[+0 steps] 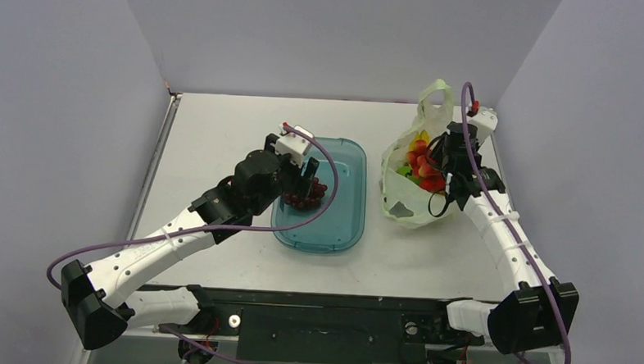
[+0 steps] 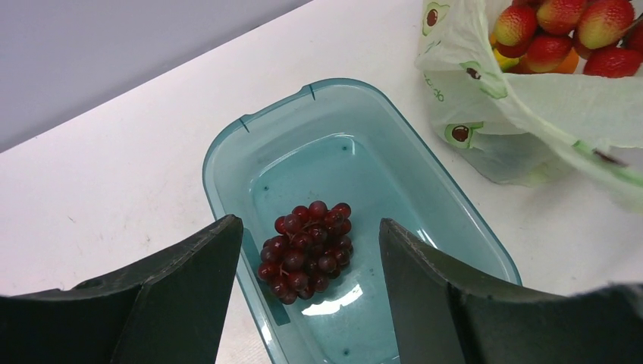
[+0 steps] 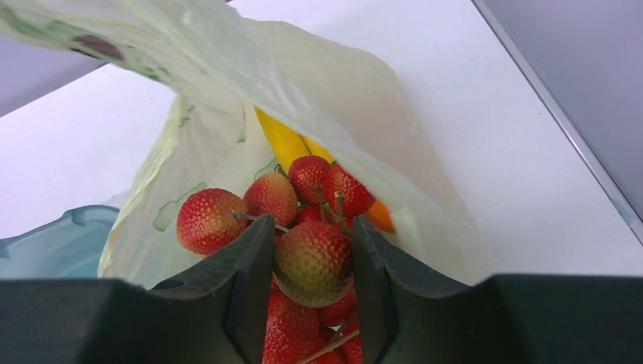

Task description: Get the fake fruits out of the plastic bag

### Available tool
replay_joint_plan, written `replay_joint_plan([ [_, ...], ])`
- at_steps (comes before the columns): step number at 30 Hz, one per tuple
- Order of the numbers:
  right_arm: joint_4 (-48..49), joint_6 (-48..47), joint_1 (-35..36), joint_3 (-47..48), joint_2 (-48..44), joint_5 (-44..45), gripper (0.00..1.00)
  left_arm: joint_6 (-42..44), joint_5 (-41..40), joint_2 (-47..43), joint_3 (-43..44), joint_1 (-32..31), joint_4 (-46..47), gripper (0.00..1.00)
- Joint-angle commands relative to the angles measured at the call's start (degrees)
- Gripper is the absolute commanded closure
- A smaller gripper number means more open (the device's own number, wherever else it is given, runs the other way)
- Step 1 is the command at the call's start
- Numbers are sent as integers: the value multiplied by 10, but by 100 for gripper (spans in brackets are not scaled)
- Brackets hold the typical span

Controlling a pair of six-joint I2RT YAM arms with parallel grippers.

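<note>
All fruits (image 1: 422, 166) in view but the grapes sit in the bag (image 1: 408, 209) by the table's (image 1: 223, 128) right edge; the tray (image 2: 216, 148) holds only grapes (image 2: 307, 250). Your right jaws pinch a berry (image 3: 312, 262); left jaws gape, empty.

text: none legible | plastic bag (image 2: 531, 98): faint print, possibly lettering

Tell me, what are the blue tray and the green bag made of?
Blue tray: probably hard plastic, glossy and see-through; the white table shows through it. Green bag: thin plastic film, likely; it crinkles, folds and lets light through.
</note>
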Motion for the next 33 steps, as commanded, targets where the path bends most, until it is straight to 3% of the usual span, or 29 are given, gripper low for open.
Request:
replay_joint_plan([
  [1, -1, -9, 2, 6, -50, -17, 100, 7, -13, -4, -3, -1, 36, 36],
  [16, 54, 21, 32, 89, -68, -172, 100, 7, -30, -2, -8, -1, 42, 36],
  [23, 66, 36, 110, 127, -40, -181, 100, 21, -54, -17, -16, -1, 52, 36],
  [33, 91, 61, 245, 98, 5, -167, 100, 42, -144, -96, -70, -3, 135, 36],
])
